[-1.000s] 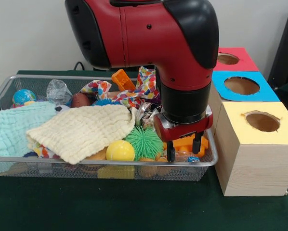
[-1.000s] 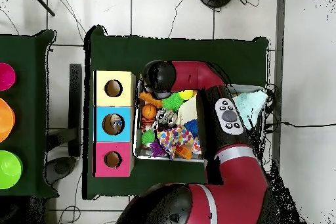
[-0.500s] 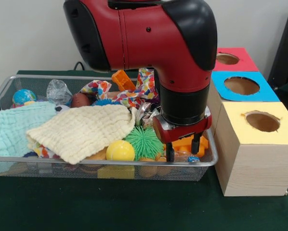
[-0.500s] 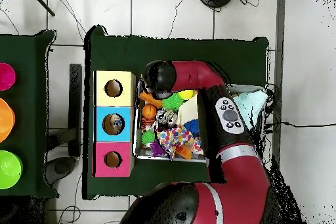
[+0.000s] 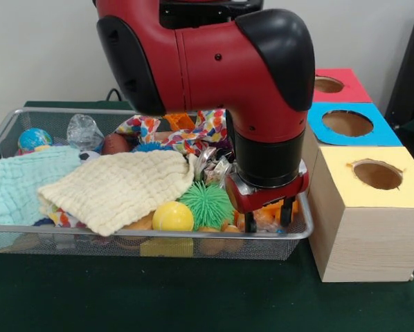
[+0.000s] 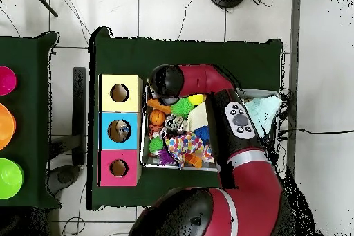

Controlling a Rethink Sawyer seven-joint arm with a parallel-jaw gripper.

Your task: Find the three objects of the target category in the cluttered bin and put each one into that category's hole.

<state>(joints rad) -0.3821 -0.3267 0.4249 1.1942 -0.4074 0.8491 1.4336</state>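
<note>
I had the gripper (image 5: pixel 268 216) down in the end of the wire bin (image 5: pixel 27 228) nearest the yellow-topped box (image 5: pixel 373 211), its two dark fingers spread apart on either side of the orange toy (image 5: pixel 266 216) lying in that corner. They straddled it, but I could not tell whether they had pinched it yet; I judged the tool open and empty. Just beside it sat the green spiky ball (image 5: pixel 205 205) and the yellow ball (image 5: pixel 172 217), with the cream cloth (image 5: pixel 117 187) draped over much of the pile.

So I took this as the grasping step of a pick. The task sentence did not name the target category. Next I would need to close firmly on the orange piece, lift straight up clear of the bin's rim, then carry it to the matching hole among the yellow, blue (image 5: pixel 348 123) and red (image 5: pixel 328 84) openings.
</note>
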